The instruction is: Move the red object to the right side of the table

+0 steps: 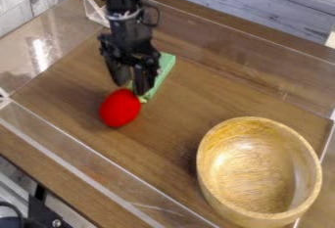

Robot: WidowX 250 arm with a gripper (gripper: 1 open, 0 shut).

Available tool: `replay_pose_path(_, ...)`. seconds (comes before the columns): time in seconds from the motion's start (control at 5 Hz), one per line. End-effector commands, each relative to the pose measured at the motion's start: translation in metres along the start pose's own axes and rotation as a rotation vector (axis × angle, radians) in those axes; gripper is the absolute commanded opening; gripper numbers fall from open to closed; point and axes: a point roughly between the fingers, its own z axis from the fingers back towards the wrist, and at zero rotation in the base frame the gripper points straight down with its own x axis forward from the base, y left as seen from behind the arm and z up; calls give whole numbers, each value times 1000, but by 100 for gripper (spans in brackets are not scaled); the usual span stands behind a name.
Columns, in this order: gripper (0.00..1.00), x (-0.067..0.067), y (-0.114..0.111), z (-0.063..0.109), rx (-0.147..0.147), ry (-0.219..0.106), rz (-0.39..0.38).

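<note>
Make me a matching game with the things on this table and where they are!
Things:
1. red toy
2. bowl
3. green block
4. gripper

Places:
A. bottom right corner of the picture
B. partly hidden behind the gripper
C. left of the bowl, just below the gripper
D. hanging from the black arm, pointing down

Pairs: 1-C, 2-A, 3-B, 4-D

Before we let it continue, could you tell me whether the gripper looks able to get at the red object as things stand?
Probably yes: the gripper points down right behind the red object, whose top is uncovered; only the green block crowds the far side.
</note>
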Motion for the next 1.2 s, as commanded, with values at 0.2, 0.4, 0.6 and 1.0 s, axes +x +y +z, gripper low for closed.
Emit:
replay_pose_path(0.2,0,25,-53,29,52,-34,-121)
replay_pose_path(0.4,0,37,-87,42,69,-51,-215)
replay_pose_path(0.6,0,47,-121,45,64,-71,-305)
replay_pose_path(1.0,100,33,-78,50,114,-78,-284)
